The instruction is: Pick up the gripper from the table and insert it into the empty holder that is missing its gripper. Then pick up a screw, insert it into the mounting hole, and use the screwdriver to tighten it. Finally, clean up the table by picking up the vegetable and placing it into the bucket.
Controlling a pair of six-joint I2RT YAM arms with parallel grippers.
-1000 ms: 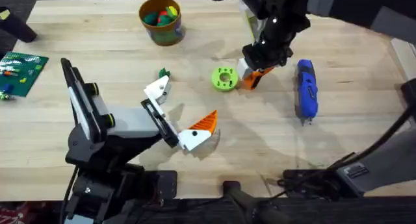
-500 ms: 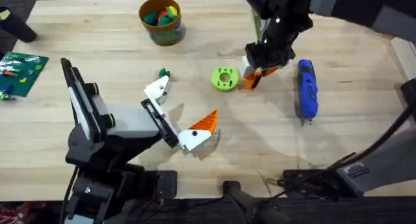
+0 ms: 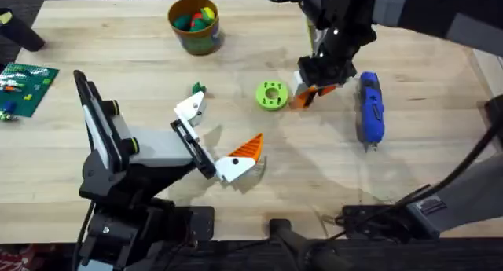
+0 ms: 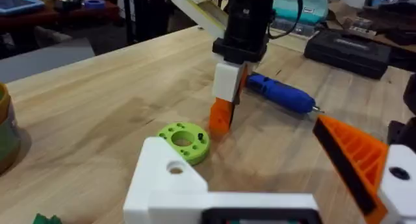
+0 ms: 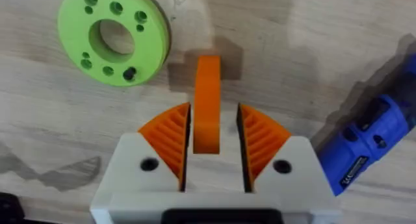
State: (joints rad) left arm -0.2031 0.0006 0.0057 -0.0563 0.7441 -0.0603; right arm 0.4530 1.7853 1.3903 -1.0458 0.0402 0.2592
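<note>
The small orange gripper (image 5: 207, 107) stands on end between the orange ribbed pads (image 5: 169, 136) of my right gripper (image 3: 313, 90), which is still part open around it beside the lime-green disc (image 3: 270, 95). Its lower tip (image 4: 220, 115) is at the tabletop. My left gripper (image 3: 216, 136) rests open near the table's middle. One of its fingers is the bare white holder (image 4: 166, 182) with the mounting hole (image 4: 175, 168). The other carries a striped orange tip (image 3: 245, 148). The blue screwdriver (image 3: 370, 108) lies right of my right gripper. A green vegetable (image 3: 197, 89) lies near the holder (image 3: 191, 108). The bucket (image 3: 194, 26) stands far back.
The bucket holds several coloured toy pieces. A green brick board (image 3: 25, 86) lies at the left edge. One small hole of the lime-green disc (image 5: 114, 37) looks filled with something dark. Bare wood stretches along the front right.
My right gripper has come down slightly, with the orange gripper between its pads. The left arm has not moved.
</note>
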